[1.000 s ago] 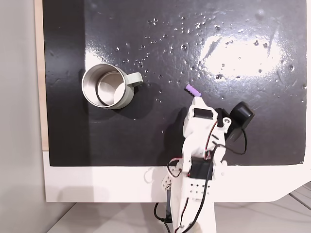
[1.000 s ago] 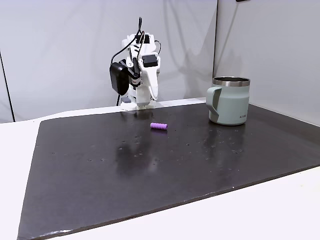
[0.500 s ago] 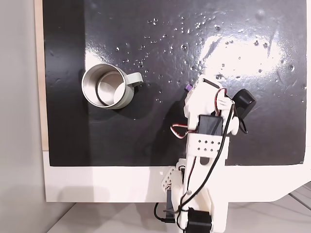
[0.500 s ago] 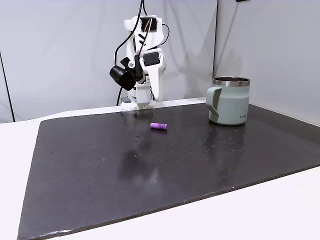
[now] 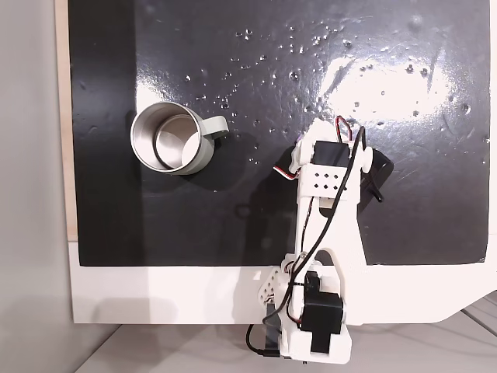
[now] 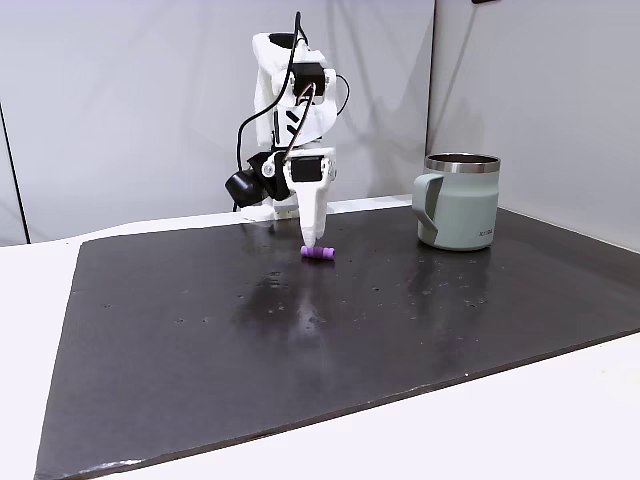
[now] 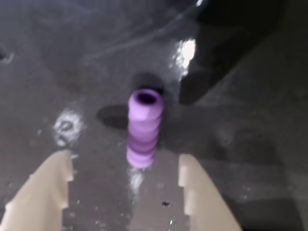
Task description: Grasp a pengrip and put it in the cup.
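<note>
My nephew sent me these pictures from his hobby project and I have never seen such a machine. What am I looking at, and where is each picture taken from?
This is a small white robot arm with a two-finger gripper on a table covered by a dark mat.

One fixed view looks straight down. Another fixed view looks across the table from the side. The wrist view comes from a camera riding on the arm, looking past the gripper's two pale fingers.

Two things lie on the mat: a tiny purple ribbed pengrip and a pale grey-green cup with a steel inside, standing upright well apart from the arm.

Nothing is held. The gripper is open, low over the pengrip, one finger on either side of its near end.
</note>
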